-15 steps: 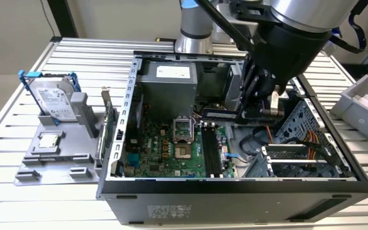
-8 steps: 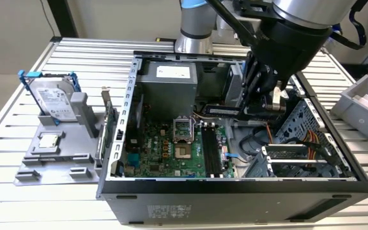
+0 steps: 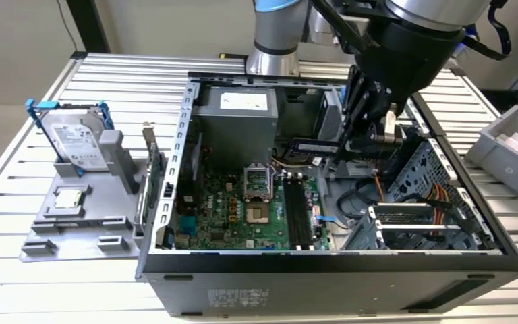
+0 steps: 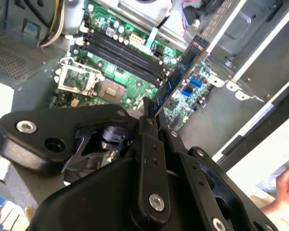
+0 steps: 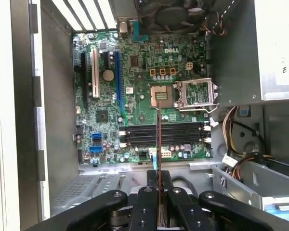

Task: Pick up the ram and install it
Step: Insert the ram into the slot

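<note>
Gripper (image 5: 159, 180) clamped on one end of the ram (image 5: 158, 139) in the first wrist view, stick edge-on over the black memory slots (image 5: 183, 134) of the motherboard (image 5: 139, 103). Second wrist view: same grip, ram angled across those slots, not seated. Exterior view: I'm holding it inside the open case (image 3: 331, 255), off the board; hard drive (image 3: 77, 142) stands outside at the exterior view's left.

The ram (image 4: 180, 72) is dark, faintly glossy circuit board, the gripper (image 4: 150, 109) matt black links with bright steel screws — the motherboard (image 5: 135, 96) shines lacquered green with black plastic slots (image 5: 161, 134), the case (image 5: 58, 120) is dull grey sheet metal, and the table (image 3: 25, 290) is ribbed, satin aluminium slats.
</note>
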Motion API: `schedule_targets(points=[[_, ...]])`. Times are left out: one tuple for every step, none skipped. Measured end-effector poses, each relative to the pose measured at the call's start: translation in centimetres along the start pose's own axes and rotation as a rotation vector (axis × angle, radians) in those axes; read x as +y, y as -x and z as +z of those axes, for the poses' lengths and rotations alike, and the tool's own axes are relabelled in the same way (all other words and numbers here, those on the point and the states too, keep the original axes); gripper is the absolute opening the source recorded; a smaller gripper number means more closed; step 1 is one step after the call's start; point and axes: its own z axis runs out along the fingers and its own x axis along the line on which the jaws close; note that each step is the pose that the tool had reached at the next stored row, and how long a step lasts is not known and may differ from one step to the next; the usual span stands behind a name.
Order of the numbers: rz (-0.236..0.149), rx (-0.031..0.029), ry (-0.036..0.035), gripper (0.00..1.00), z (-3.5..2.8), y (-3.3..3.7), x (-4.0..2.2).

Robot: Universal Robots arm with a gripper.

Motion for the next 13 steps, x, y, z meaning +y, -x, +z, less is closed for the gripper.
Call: schedule_targets(points=[[0.000,0.0002,0.0000,0.00,-0.01,0.16,-0.08],[0.000,0.0003,0.0000,0.00,-0.02,0.30,-0.17],[0.000,0.0002,0.0000,0.00,-0.02,0.41,-0.25],[0.000,0.0001,0.0000,0.00,-0.03,0.50,-0.33],[0.000,0.0002,0.0000,0.00,-0.04,0.59,-0.43],[0.000,0.0002,0.0000,0.00,-0.04,0.65,-0.52],[0.000,0.0001,0.0000,0.00,-0.04,0.69,-0.60],[0.000,0.0000,0.0000,0.00,-0.05,0.70,-0.66],[0.000,0.0003,0.0000,0.00,-0.06,0.71,-0.67],[0.000,0.0000,0.0000,0.00,-0.05,0.71,-0.67],[0.000,0.0001,0.0000,0.00,-0.05,0.72,-0.67],[0.000,0.0001,0.0000,0.00,-0.05,0.72,-0.67],[0.000,-0.0001,0.0000,0.00,-0.04,0.72,-0.67]])
